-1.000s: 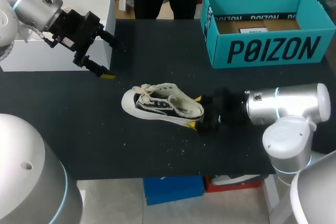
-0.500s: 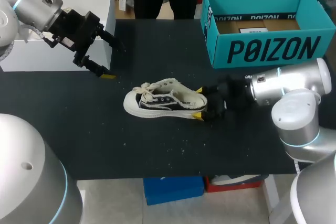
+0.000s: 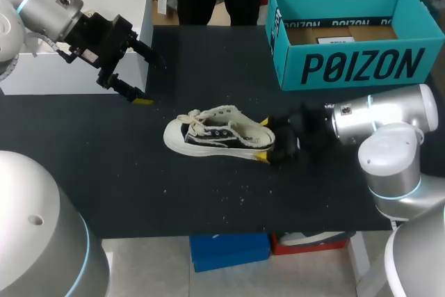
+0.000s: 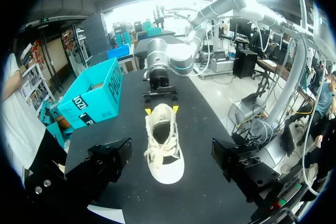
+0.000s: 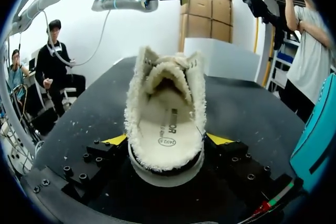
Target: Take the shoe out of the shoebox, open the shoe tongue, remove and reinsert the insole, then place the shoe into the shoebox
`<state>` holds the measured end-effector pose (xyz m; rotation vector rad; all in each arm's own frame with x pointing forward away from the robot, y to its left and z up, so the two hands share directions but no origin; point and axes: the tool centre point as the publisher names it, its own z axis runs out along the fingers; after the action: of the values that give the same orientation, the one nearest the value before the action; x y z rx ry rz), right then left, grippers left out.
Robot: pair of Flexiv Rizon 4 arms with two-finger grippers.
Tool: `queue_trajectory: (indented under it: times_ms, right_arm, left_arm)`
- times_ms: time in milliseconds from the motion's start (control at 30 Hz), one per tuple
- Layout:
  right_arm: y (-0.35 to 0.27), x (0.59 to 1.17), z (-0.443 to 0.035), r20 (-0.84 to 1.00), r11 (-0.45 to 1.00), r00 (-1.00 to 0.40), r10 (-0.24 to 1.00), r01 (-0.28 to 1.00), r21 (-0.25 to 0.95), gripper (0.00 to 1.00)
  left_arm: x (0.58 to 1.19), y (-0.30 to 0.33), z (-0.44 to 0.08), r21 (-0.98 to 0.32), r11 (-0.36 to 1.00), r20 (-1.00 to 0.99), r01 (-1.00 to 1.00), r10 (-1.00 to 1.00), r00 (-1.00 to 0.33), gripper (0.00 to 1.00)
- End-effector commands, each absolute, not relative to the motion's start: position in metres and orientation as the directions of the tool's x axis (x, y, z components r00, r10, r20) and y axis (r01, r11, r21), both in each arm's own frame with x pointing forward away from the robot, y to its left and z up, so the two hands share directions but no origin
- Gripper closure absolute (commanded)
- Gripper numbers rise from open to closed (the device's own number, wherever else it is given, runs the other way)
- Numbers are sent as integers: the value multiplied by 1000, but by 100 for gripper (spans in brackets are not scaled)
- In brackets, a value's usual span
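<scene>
On your black worktop (image 3: pixel 208 193) the shoe (image 3: pixel 215 135) sits on its sole, with the teal shoebox (image 3: pixel 361 67) behind its heel end. Your right gripper (image 3: pixel 262 139) holds the shoe's heel between its jaws from both sides. Your left gripper (image 3: pixel 149 80) hangs beyond the toe, jaws wide.

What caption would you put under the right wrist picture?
The right gripper clamps its jaws on the heel of a fleece-lined sneaker on the black table.
</scene>
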<state>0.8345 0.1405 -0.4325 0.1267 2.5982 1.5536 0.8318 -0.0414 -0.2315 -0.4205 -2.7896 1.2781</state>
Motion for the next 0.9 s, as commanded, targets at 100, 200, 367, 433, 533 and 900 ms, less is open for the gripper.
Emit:
queue_trajectory:
  times_ms: [100,200,367,433,533,900]
  right_arm:
    - [138,831,-424,-61,484,-990,128,8,875,53]
    - [138,831,-424,-63,488,-990,130,9,873,100]
    - [139,829,-426,-54,487,-990,131,17,873,100]
    - [140,829,-427,-45,487,-991,129,24,873,100]
    - [141,828,-428,-26,498,-989,143,49,866,100]
    - [141,828,-428,-26,498,-989,143,49,866,100]
  left_arm:
    - [832,-42,-233,-748,623,-75,228,262,-962,0]
    - [832,-42,-233,-748,623,-75,228,262,-962,0]
    - [832,-42,-233,-748,623,-75,228,262,-962,0]
    - [832,-42,-233,-748,623,-75,228,262,-962,0]
    - [832,-42,-233,-748,623,-75,228,262,-962,0]
    - [829,-50,-229,-683,698,-69,215,231,-970,0]
